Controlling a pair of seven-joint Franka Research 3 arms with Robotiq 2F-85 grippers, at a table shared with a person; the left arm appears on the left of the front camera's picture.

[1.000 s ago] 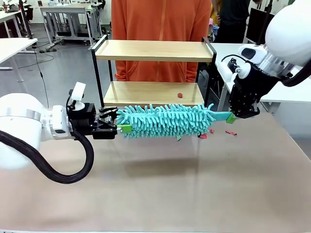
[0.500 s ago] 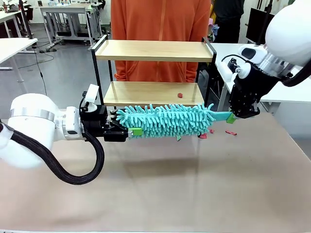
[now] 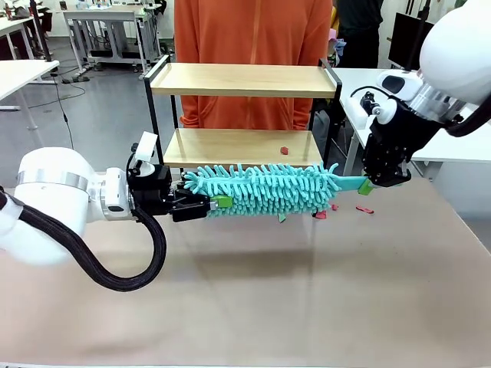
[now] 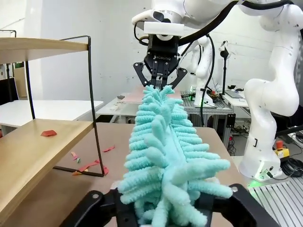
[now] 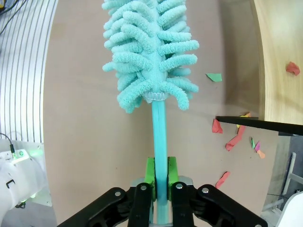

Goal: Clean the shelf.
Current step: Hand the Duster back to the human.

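The shelf [image 3: 242, 80] stands at the table's far side, and a red scrap [image 3: 284, 151] lies on its lower board. In front of it a teal fluffy duster [image 3: 268, 188] hangs level above the table. My right gripper [image 3: 366, 184] is shut on the duster's thin handle [image 5: 160, 137], green pads pressed to it. My left gripper [image 3: 209, 203] is shut on the fluffy left end, which bulges between its fingers in the left wrist view [image 4: 165, 208]. The right wrist view has the shelf's lower board [image 5: 279, 56] at the right edge with the red scrap [image 5: 292, 68] on it.
Red and coloured paper scraps [image 3: 364, 208] lie on the brown table [image 3: 307, 307] beside the shelf's right foot, also in the right wrist view [image 5: 232, 142]. A person in an orange top [image 3: 253, 31] stands right behind the shelf. A white table [image 3: 445, 146] is at the right.
My left gripper slid right along the duster's left end and closed from open onto the fluff. The right gripper and the duster stayed in place.
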